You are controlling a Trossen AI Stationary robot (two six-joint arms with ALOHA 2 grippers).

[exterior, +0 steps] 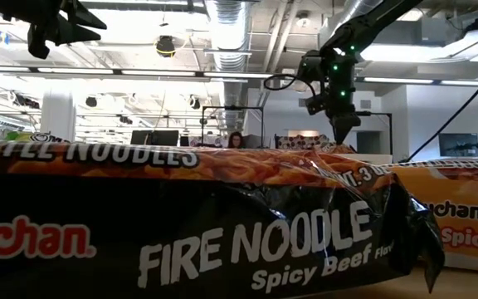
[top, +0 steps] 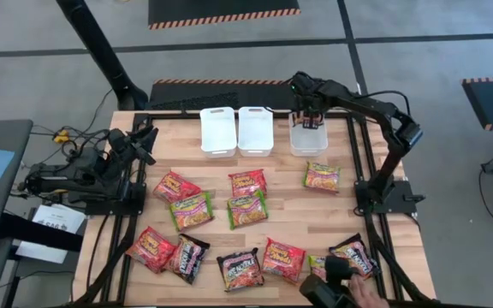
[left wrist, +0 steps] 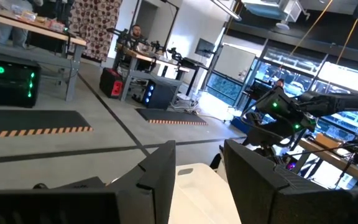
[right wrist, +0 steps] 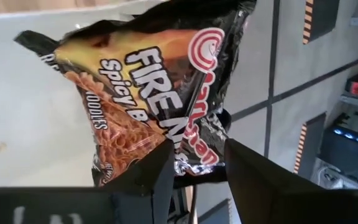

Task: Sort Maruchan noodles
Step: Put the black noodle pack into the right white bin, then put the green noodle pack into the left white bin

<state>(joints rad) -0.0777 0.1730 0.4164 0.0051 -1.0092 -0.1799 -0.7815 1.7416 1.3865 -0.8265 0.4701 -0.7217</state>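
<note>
1. High view: my right gripper [top: 308, 120] sits over the right-hand white rectangular plastic bin [top: 307, 142], far side of the wooden table [top: 315, 214].
2. Right wrist view: the black glossy square Fire Noodle packet [right wrist: 148, 93] hangs between the fingers [right wrist: 160, 171] w/ the white bin floor behind it. Fingers stand apart; gap shows on both sides of the crinkled edge, so I can't tell if they touch it.
3. Left gripper [left wrist: 197, 180] is parked at the table's left edge, up off the surface; fingers apart, nothing between them.
4. Two more white bins, [top: 218, 131] and [top: 255, 129], sit left of the first, side by side.
5. Rest of the glossy square ramen packets lie flat across the table: red-orange ones e.g. [top: 176, 186], green-yellow ones e.g. [top: 246, 210], black-purple ones e.g. [top: 240, 269].
6. Person's hand [top: 368, 293] shows at the near right edge, beside a black-purple packet [top: 353, 255].
</note>
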